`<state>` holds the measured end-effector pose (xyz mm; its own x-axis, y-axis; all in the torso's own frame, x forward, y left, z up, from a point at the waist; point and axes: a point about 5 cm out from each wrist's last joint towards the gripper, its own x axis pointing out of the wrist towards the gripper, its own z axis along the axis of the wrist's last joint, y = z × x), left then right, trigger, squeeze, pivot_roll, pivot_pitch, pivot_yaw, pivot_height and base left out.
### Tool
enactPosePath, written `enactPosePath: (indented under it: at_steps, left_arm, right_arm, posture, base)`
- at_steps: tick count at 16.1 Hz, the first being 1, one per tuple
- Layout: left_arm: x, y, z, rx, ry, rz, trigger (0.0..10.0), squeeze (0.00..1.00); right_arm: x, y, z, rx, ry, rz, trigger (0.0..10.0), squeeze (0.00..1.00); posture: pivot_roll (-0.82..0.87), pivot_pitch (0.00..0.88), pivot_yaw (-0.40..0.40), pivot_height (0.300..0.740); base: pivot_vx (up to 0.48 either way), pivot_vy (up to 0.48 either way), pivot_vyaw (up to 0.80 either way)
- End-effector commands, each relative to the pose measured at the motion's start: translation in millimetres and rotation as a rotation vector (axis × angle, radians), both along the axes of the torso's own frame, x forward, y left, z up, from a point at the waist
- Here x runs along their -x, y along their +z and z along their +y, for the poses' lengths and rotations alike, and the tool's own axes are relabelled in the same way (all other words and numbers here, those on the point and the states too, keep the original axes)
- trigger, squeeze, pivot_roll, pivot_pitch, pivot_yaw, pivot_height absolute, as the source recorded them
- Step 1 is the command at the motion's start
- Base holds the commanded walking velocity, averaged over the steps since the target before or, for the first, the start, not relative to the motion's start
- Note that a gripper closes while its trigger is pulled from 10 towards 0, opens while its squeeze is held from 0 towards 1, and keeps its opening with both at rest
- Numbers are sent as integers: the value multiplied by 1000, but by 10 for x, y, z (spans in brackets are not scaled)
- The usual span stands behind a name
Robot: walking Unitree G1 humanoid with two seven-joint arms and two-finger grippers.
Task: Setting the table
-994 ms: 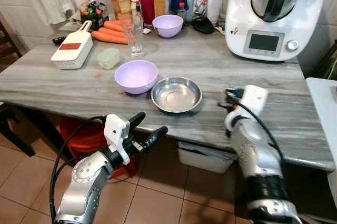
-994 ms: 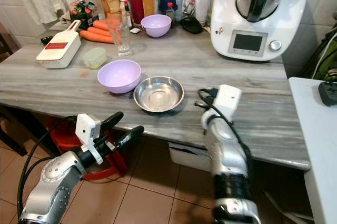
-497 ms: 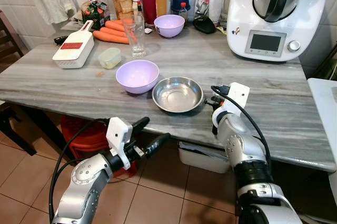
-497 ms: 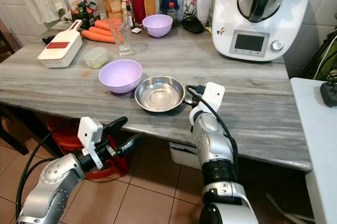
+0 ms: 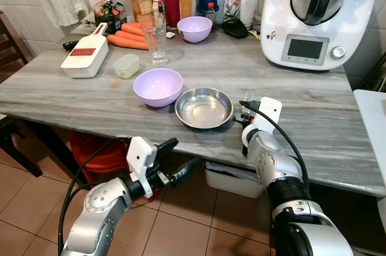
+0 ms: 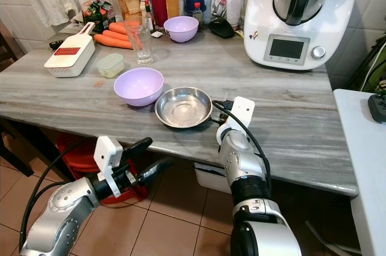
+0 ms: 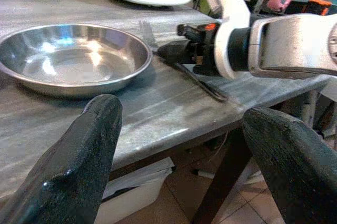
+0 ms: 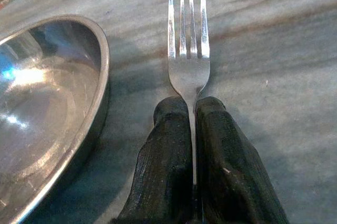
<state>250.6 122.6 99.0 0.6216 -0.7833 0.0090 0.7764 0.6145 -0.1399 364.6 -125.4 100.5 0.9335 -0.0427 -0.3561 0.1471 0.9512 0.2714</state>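
A steel bowl [image 5: 204,107] stands near the front edge of the grey marble table [image 5: 313,96], and a lilac bowl [image 5: 158,86] sits just left of it. My right gripper [image 8: 192,113] is shut on a metal fork [image 8: 188,50]. It holds the fork low over the tabletop just right of the steel bowl [image 8: 47,103], tines pointing away from me. The fork [image 5: 247,104] lies roughly parallel to the bowl's rim. My left gripper [image 5: 178,158] hangs open below the table's front edge with nothing between its fingers [image 7: 84,150].
A white food processor [image 5: 313,15] stands at the back right. A glass [image 5: 158,42], a small lilac bowl [image 5: 193,28], carrots [image 5: 129,36], a grater [image 5: 84,57], a small container [image 5: 125,65] and jars crowd the back left. A red tub [image 5: 96,153] and white bin [image 5: 232,181] sit under the table.
My right arm has moved left toward the steel bowl and come down, bringing the fork close beside it. My left gripper has sunk slightly below the table edge.
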Motion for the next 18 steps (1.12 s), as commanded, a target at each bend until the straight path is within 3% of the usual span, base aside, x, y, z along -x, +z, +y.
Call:
enactPosePath:
  at_steps: [1,3,4,11,18]
  left_arm:
    - [13,21,19,-13,-6,-6,10000,0]
    - [8,19,5,-14,-12,-4,10000,0]
    - [4,20,-1,-13,-14,-3,10000,0]
    - [-7,25,-26,-15,-19,-9,10000,0]
    - [-45,78,-27,12,-18,-12,10000,0]
  right_arm:
    - [-48,76,42,3,13,-27,10000,373]
    - [-49,53,49,2,15,-23,10000,753]
    - [-53,45,45,2,14,-22,10000,1000]
    - [-77,71,13,6,7,-51,10000,1000]
    - [-20,351,-116,79,-14,-244,10000,1000]
  posture:
    - [-15,59,49,740]
    - [-17,59,48,740]
    - [-17,56,47,740]
    - [-16,46,47,740]
    - [-19,35,55,740]
  base:
    - [0,0,0]
    - [0,0,0]
    - [0,0,0]
    - [0,0,0]
    - [0,0,0]
